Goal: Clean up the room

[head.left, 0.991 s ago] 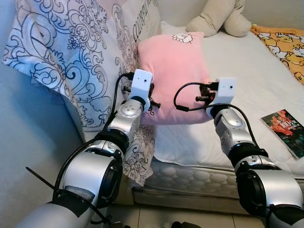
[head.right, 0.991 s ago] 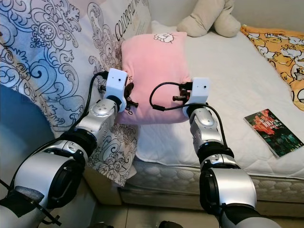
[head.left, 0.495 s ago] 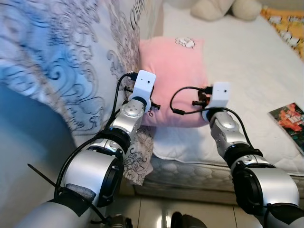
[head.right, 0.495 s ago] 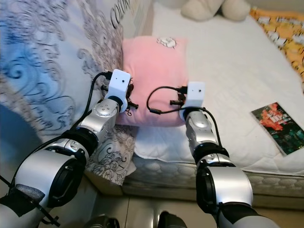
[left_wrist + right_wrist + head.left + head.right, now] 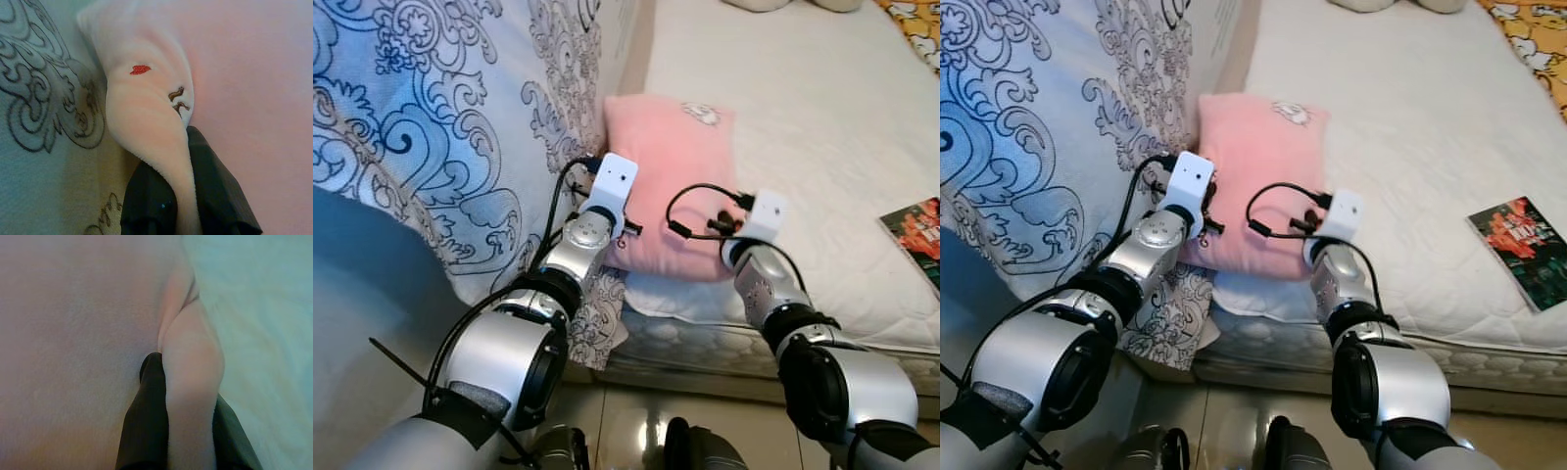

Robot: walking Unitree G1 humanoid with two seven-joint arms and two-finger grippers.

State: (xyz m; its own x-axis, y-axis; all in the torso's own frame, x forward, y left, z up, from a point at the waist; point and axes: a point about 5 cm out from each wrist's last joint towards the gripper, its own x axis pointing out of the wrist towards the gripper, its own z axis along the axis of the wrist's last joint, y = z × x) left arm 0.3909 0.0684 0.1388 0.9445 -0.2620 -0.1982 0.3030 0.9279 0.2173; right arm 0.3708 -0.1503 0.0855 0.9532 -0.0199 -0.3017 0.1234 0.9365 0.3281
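**Pink pillow lowered onto the bed, both grips still on**

Held at two corners: left gripper point(image 5: 183, 196) pinched tight on a fold at one near corner of the pink pillow point(image 5: 671, 176), right gripper point(image 5: 188, 421) likewise clamped on the fabric of the other near corner; black fingers point(image 5: 215, 196) pressed against plush on either side in both wrist views, no gap beyond the cloth itself.

Lifted and upright in front of the head camera a second ago; now down flat on the white mattress point(image 5: 803, 117), near edge just inside the bed's front edge, left side touching the large patterned duvet point(image 5: 440, 127) draped at the bedside; small embroidered motif point(image 5: 703, 114) at the far end, facing up. Whole view also tilted downward since then, so part of that shift due to the camera bending with the body, not the pillow alone.

Book point(image 5: 915, 230) lying well apart to the right on the mattress, untouched.

Meaning for the tidy-up: pillow probably placed, or nearly so; likely next, release of both pinches and withdrawal of the arms. Risk worth noting: snagged plush dragging the pillow back toward the edge on retreat.
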